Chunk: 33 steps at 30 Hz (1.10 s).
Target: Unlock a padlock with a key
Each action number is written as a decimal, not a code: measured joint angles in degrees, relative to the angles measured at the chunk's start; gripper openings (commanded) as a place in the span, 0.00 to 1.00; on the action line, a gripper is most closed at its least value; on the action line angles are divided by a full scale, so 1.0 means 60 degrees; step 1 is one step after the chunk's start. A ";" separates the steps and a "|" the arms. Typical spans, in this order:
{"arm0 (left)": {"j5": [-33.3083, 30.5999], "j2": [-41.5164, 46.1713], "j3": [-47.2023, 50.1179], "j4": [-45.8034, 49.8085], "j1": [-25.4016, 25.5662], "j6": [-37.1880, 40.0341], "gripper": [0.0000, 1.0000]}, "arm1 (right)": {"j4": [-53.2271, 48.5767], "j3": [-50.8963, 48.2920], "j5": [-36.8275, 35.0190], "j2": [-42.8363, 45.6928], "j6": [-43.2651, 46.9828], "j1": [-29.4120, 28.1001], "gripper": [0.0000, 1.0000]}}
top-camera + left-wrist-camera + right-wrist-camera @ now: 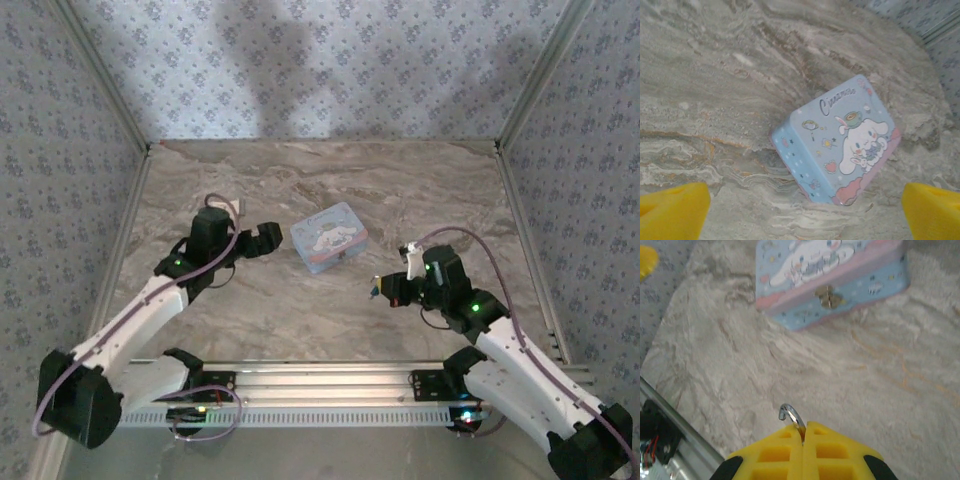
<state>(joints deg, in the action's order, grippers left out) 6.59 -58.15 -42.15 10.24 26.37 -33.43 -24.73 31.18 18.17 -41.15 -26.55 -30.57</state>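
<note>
Quick count: one cartoon tin (332, 236) on one desk (300, 310), two end effectors, left (267, 238) and right (803, 428), and one padlock (790, 415), its silver shackle and blue body visible.

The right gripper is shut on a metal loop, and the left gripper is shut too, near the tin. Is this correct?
Not quite. The left gripper is open: the left wrist view shows its yellow fingers far apart, near the tin. The right gripper is shut on a metal loop.
</note>
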 measured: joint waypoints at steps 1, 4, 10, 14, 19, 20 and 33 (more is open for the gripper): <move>0.0000 0.0200 0.0058 -0.0018 0.0000 0.0036 0.98 | -0.0222 0.0044 0.0000 0.0000 -0.0066 -0.0069 0.04; -0.0007 0.0765 0.0208 -0.0007 0.0000 0.0131 0.98 | -0.0831 0.0098 0.0000 0.0000 -0.0259 -0.0375 0.04; -0.0051 0.1574 0.0594 0.0040 0.0000 0.0175 0.98 | -0.1796 0.0138 -0.0069 -0.0193 -0.0510 -0.1064 0.04; -0.0117 0.1887 0.0805 0.0117 0.0000 0.0175 0.98 | -0.1967 0.0153 -0.0259 -0.0641 -0.0579 -0.1373 0.04; -0.0186 0.2131 0.0874 0.0291 0.0000 0.0178 0.98 | -0.1851 0.0204 -0.0441 -0.1552 -0.0576 -0.1577 0.04; -0.0189 0.2142 0.0882 0.0295 0.0000 0.0175 0.98 | -0.1796 0.0240 -0.0470 -0.1807 -0.0568 -0.1603 0.04; -0.0259 0.2149 0.0991 0.0353 -0.0004 0.0178 0.98 | -0.0590 0.0743 -0.0197 -0.4524 -0.0011 -0.1683 0.04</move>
<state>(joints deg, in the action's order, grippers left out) 5.04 -45.25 -36.21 12.36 26.35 -32.36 -28.27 35.64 16.99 -68.29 -26.61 -40.66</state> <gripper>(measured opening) 0.979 0.066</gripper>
